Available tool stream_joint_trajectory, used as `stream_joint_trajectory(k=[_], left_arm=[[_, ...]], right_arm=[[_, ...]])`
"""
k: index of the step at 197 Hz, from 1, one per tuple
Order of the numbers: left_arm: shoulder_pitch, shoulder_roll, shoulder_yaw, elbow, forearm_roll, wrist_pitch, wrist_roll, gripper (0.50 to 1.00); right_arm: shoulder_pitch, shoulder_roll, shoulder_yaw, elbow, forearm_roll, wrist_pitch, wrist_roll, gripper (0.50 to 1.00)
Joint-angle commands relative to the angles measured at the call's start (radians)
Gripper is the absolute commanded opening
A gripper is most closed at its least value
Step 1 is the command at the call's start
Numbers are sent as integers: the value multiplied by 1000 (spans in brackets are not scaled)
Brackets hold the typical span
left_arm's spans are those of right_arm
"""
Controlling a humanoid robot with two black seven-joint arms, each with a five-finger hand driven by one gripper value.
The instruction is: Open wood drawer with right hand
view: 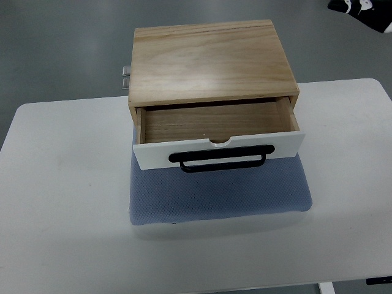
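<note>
- Pale wood drawer box (211, 61) sits on the white table (61, 202), toward its far edge, roughly centred left-right.
- Drawer (217, 125) is pulled out of the box's near face, toward the camera; plain wood floor + side walls visible inside.
- Drawer front panel (153, 156) is white w/ a small half-round notch in the middle of its top edge.
- Black bar handle (220, 159) runs horizontally across the front panel, just below the notch, sticking out toward the camera.
- Blue-grey mesh pad (217, 196) lies under the box and extends nearer than the drawer front; pulled-out drawer hangs over it.
- Pad's near edge stops well short of the table's near edge.
- Small metal bracket (126, 76) shows at the box's far-left corner; what it is exactly, can't tell.
- Grey floor (61, 49) beyond the box, past the table's far edge.
- Dark item w/ white parts (361, 12) at far right of the box, cut off by the frame corner; can't identify.
- Black bit (380, 281) under the table's near-right edge, well off from the box; too small to tell.
- Robot hands: neither L nor R arm is in shot, so can't tell whether they're released, clenched or grasping anything. Nothing touches the handle.
</note>
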Motion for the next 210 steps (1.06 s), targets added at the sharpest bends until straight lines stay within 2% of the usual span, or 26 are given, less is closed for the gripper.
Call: stream_joint_trajectory(k=[1,13,36,59,72,210], left_arm=[[0,0,0,0,0,0,0,1000],[0,0,0,0,0,0,0,1000],[0,0,0,0,0,0,0,1000],[0,0,0,0,0,0,0,1000],[0,0,0,0,0,0,0,1000],[0,0,0,0,0,0,0,1000]], right_arm=[[-48,85,14,-151,100,0,-5,940],[-73,147,14,-248,177,-25,-39,940],[-99,279,21,-413,326,-75,-169,942],[-127,348,30,-462,422,-126,-284,942],[-130,361,31,-462,435,-150,-318,942],[-159,406,21,-456,422,-149,-324,944]])
